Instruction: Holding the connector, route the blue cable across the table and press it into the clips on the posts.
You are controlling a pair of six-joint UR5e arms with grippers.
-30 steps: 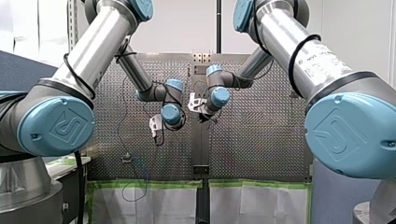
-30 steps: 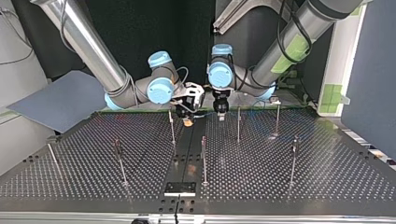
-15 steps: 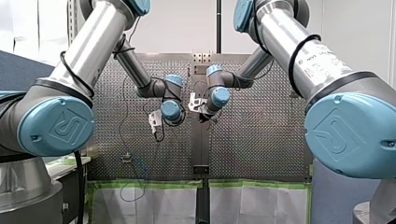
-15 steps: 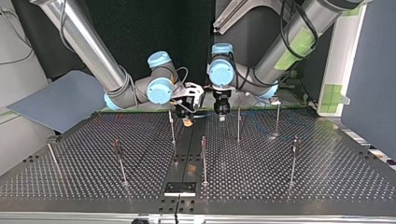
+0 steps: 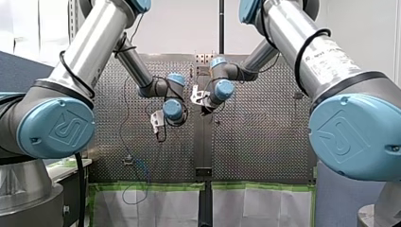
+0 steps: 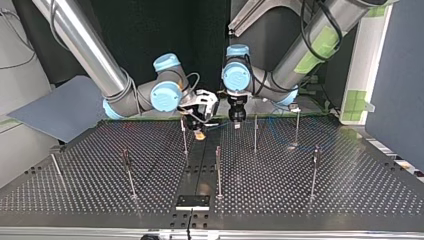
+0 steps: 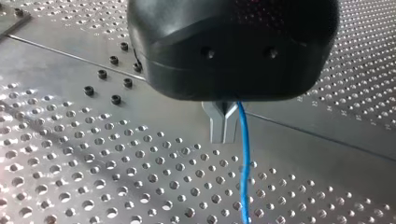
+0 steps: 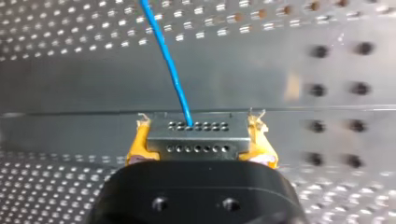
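Perforated steel table [image 6: 325, 200] under both arms, thin posts [image 6: 314, 170] upright across it. Clamped btw yellow pads [image 8: 138, 145] of my right gripper [image 8: 200, 140]: metal connector [image 8: 196, 148], long axis crosswise, 9-to-3 o'clock, pin-hole face turned up toward wrist camera. Out of that face, blue cable [image 8: 170, 70], slanting ahead toward 11 o'clock, above table. On my left gripper [image 7: 223, 127], metal fingers [image 7: 215, 122] together; cable hard against their 3 o'clock edge, then on ahead over the holes; pinched or not, can't tell. Top view: both grippers at table's far edge, approx 12 o'clock, near each other. One post [image 6: 184, 136] just at 9 o'clock of right gripper; another [image 6: 255, 134] at 3 o'clock of left; third [image 6: 218, 170] at 6 o'clock, nearer camera.
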